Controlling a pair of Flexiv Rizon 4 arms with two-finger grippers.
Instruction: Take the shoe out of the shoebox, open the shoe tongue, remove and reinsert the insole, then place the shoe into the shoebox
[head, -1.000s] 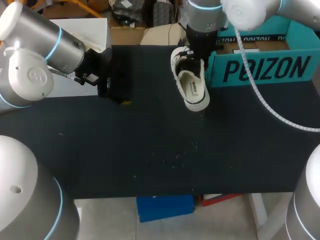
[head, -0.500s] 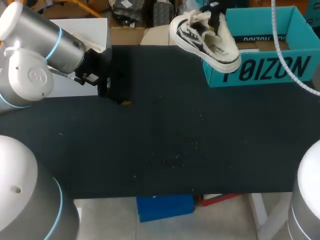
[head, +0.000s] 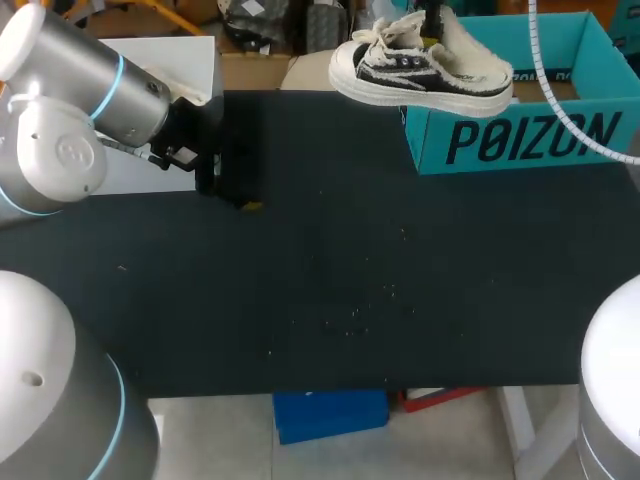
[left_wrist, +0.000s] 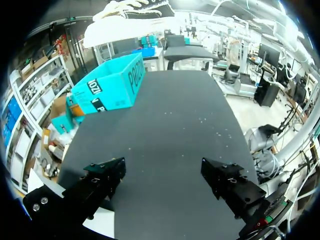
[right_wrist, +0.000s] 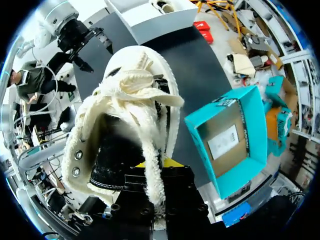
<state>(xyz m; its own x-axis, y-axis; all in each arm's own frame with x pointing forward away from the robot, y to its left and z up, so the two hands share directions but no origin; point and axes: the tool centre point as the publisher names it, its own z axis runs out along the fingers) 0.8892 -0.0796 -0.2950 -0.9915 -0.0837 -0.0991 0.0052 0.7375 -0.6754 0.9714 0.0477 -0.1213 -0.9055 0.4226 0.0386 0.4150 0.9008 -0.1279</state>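
Note:
A black-and-cream sneaker (head: 420, 65) hangs level in the air over the left end of the teal shoebox (head: 520, 135), toe toward the left. My right gripper (head: 432, 18) comes down from above and is shut on the fabric at the shoe's opening. In the right wrist view the sneaker (right_wrist: 130, 100) fills the space ahead of the right gripper (right_wrist: 155, 167), with the empty shoebox (right_wrist: 227, 137) far below. My left gripper (head: 225, 170) rests low at the table's back left, open and empty. In its own view the left gripper (left_wrist: 165, 175) faces the shoebox (left_wrist: 107, 90) and the sneaker's sole (left_wrist: 130, 22).
The black table (head: 320, 280) carries small crumbs (head: 370, 305) near its middle. An open white box (head: 175, 60) stands at the back left, behind my left arm. A cardboard box (head: 255, 70) sits beyond the table's back edge.
My right gripper has lifted the sneaker from beside the box's left wall and swung it level, up over the box's corner. My left arm has not moved.

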